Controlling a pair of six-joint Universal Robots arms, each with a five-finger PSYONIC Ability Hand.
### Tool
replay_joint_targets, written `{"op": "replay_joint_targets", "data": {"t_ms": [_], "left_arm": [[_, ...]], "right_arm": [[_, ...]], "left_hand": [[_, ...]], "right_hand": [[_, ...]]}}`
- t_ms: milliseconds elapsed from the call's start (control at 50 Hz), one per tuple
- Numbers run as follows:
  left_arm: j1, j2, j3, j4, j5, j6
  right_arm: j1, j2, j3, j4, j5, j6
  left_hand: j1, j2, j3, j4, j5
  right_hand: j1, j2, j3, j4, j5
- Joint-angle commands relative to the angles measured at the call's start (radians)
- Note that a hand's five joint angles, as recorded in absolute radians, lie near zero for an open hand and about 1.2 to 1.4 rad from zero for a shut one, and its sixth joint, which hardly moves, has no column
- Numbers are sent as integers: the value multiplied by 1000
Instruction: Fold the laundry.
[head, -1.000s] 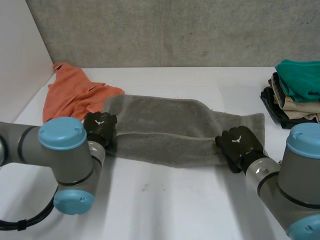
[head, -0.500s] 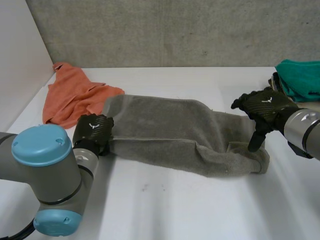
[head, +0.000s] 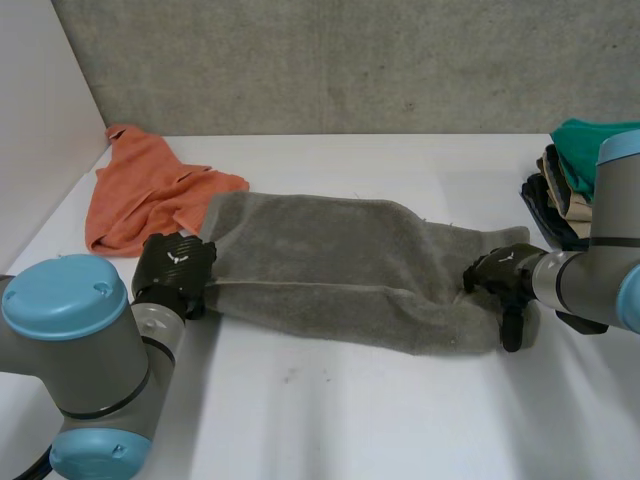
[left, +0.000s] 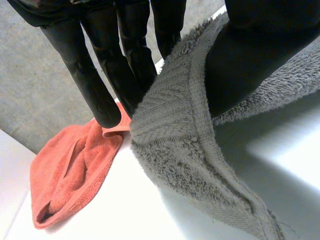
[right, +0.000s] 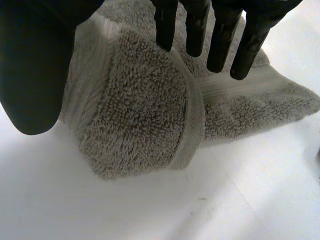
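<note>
A grey towel (head: 340, 260) lies lengthwise across the middle of the white table, folded over along its length. My left hand (head: 175, 265) is at the towel's left end. In the left wrist view the towel's (left: 185, 150) corner sits pinched between the thumb (left: 250, 50) and the straight fingers (left: 100, 75). My right hand (head: 500, 278) hovers at the rumpled right end. Its fingers (right: 195, 25) stand straight and spread above the towel (right: 140, 115), and they hold nothing.
A crumpled orange cloth (head: 140, 195) lies at the back left, just beyond my left hand; it is the orange cloth (left: 70, 170) past the fingertips. A stack of folded clothes (head: 585, 185) with a green piece on top stands at the right edge. A white side wall (head: 40, 120) bounds the left.
My right hand let go of the towel's right end, rose to the back right, then came down beside that end, open. The right end dropped in a rumpled fold. My left hand drew slightly leftward.
</note>
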Motion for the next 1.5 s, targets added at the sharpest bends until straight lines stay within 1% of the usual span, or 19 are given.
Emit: {"op": "replay_joint_targets", "data": {"t_ms": [20, 80, 260, 320, 340, 360, 440, 600, 740, 820, 900, 980, 1060, 1100, 1180, 1320, 1420, 1480, 1500], "left_arm": [[9, 0, 0, -1, 1, 5], [12, 2, 0, -1, 1, 22], [13, 0, 0, -1, 9, 62], [13, 0, 0, -3, 21, 68], [13, 0, 0, -3, 24, 68], [13, 0, 0, -3, 27, 68], [16, 3, 1, -6, 37, 70], [19, 72, 0, -64, 38, 71], [27, 217, -9, -213, 73, 73], [41, 307, -25, -358, 153, 96], [65, 384, -38, -532, 213, 194], [94, 410, -61, -630, 236, 313], [121, 376, -63, -601, 244, 372], [122, 277, -49, -546, 244, 389], [116, 113, 33, -449, 238, 404], [108, -87, 342, -319, 234, 444], [111, -124, 561, -160, 236, 452], [118, -116, 656, 3, 238, 452], [118, -115, 672, 50, 242, 447]], "right_arm": [[-4, -21, 2, -12, -1, 10], [-9, -50, -1, -12, -1, 7], [-35, -50, -12, 54, 1, 4], [-38, -52, -14, 89, -2, 3], [-38, -53, -14, 97, -4, 4], [-37, -52, -14, 109, -10, 6], [-38, -50, -9, 137, -25, 3], [-61, -136, 2, 154, -38, 3], [-112, -297, 69, 166, -53, -25], [-149, -426, 158, 195, -65, -173], [-187, -556, 249, 224, -74, -305], [-195, -609, 304, 218, -110, -321], [-186, -593, 359, 197, -133, -326], [-184, -560, 374, 172, -130, -326], [-167, -388, 341, 62, -113, -307], [-55, -250, 76, -131, 34, -149], [12, -230, -124, -375, 94, -51], [20, -247, -164, -524, 100, -24], [20, -265, -167, -626, 100, 1]], "left_hand": [[240, 203, 210, 198, 247], [240, 203, 210, 198, 247], [240, 203, 210, 198, 247], [240, 203, 210, 198, 247], [240, 203, 210, 198, 247], [240, 203, 210, 198, 247], [240, 203, 210, 198, 247], [240, 203, 210, 198, 247], [240, 203, 210, 198, 247], [240, 203, 210, 198, 247], [240, 203, 210, 198, 247], [240, 203, 210, 198, 247], [240, 203, 210, 198, 247], [240, 203, 210, 198, 247], [240, 203, 210, 198, 247], [240, 203, 210, 198, 247], [240, 203, 210, 198, 247], [240, 203, 210, 198, 247], [240, 203, 210, 198, 247]], "right_hand": [[246, 196, 194, 207, 192], [170, 120, 117, 130, 116], [252, 202, 199, 212, 198], [412, 363, 360, 373, 359], [521, 471, 469, 481, 467], [786, 736, 734, 747, 733], [1160, 1110, 1108, 1121, 1106], [1161, 1111, 1109, 1121, 1107], [1161, 1111, 1109, 1121, 1107], [1161, 1111, 1109, 1121, 1107], [1161, 1111, 1109, 1121, 1107], [1161, 1111, 1109, 1121, 1107], [1161, 1111, 1109, 1121, 1107], [1161, 1111, 1109, 1121, 1107], [1161, 1111, 1109, 1121, 1107], [1161, 1111, 1109, 1121, 1107], [1161, 1111, 1109, 1121, 1107], [1161, 1111, 1109, 1121, 1107], [1161, 1111, 1109, 1121, 1107]]}}
